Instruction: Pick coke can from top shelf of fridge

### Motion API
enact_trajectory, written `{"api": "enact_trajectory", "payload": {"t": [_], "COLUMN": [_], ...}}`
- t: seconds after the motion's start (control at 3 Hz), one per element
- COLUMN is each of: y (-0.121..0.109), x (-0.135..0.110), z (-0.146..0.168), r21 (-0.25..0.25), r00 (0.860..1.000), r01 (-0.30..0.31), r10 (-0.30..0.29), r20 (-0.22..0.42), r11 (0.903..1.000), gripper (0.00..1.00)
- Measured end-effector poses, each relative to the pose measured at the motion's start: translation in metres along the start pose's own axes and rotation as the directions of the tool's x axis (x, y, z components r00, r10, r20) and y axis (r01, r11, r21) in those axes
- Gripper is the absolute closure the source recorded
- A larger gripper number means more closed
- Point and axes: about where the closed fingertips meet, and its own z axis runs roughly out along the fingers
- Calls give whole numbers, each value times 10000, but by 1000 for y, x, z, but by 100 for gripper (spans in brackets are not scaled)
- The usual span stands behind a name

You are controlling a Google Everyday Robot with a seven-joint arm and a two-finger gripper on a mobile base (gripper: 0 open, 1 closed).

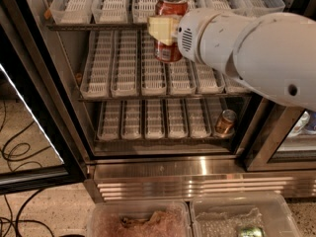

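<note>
The red coke can is held upright in my gripper, in front of the open fridge and clear of the racks. One pale yellow finger pad crosses the can's middle; the far finger is hidden behind the can. The can hangs before the front edge of the top shelf, whose white slotted trays run along the top of the view. My white arm comes in from the right.
A copper-gold can stands on the bottom rack at the right. The black-framed glass door stands open at the left. Two clear plastic bins sit on the floor in front, a green can in the right one. Cables lie on the floor at left.
</note>
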Motion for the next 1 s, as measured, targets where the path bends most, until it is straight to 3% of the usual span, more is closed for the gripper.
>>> {"api": "enact_trajectory", "payload": {"t": [1.0], "y": [7], "x": [18], "z": [-12], "r21": [-120], "r00": [9963], "r01": [-757], "r10": [751], "r20": [-407], "r11": [9971], "gripper": [100]}}
